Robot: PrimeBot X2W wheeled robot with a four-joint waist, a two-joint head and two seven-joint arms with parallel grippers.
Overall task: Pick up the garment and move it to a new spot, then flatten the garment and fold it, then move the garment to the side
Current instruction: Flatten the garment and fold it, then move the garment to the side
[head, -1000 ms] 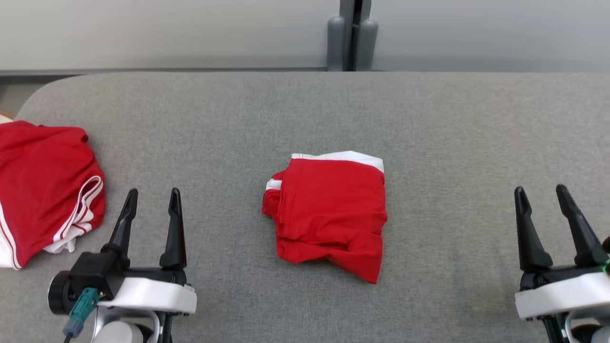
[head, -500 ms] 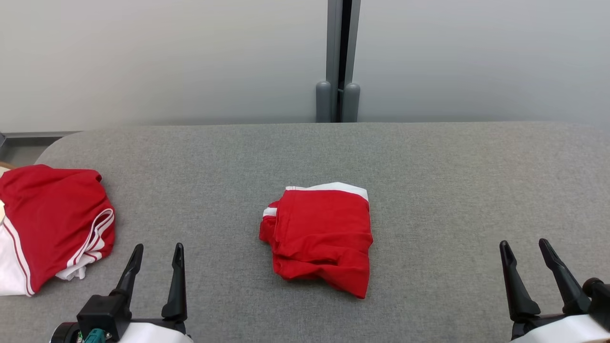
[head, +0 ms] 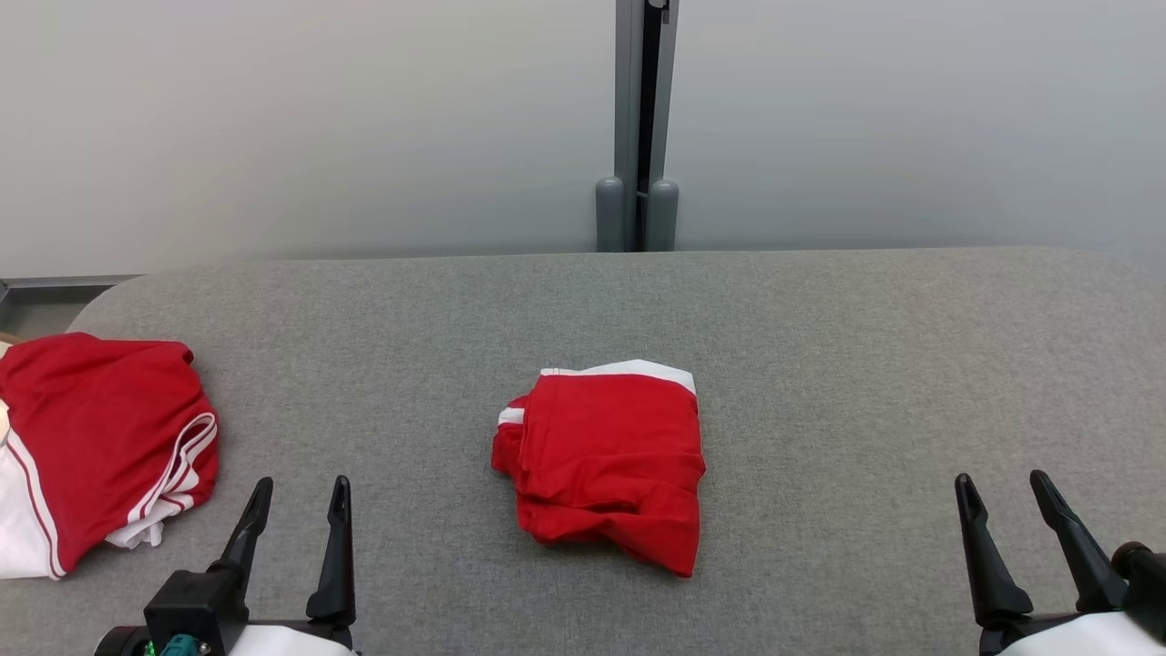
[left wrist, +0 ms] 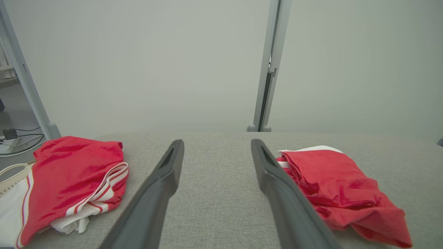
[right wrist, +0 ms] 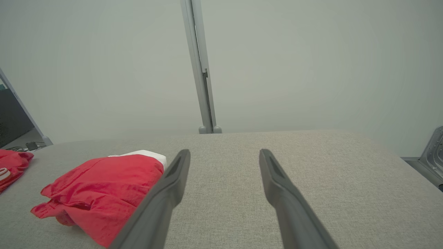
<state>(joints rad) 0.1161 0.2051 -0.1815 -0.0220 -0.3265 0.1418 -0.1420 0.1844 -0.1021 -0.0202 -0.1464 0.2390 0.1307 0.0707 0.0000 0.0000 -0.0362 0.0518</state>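
A folded red garment (head: 606, 460) with a white band at its far edge lies mid-table; it sits at the right in the left wrist view (left wrist: 341, 188) and at the left in the right wrist view (right wrist: 104, 190). My left gripper (head: 299, 492) stands open near the table's front left, well left of the garment, with nothing between its fingers (left wrist: 162, 186). At the front right my right gripper (head: 1002, 487) is open and empty too, its fingers (right wrist: 277, 186) pointing over bare cloth, far right of the garment.
Another red garment with white stripes (head: 91, 446) lies bunched at the table's left edge, just beyond my left gripper. The grey padded table (head: 865, 364) has a rounded far-left corner. A pale wall with a grey vertical post (head: 638, 128) stands behind it.
The head camera has tilted up, so the whole scene has slid down and more wall shows. Both grippers sit lower in view. The garments have not moved on the table.
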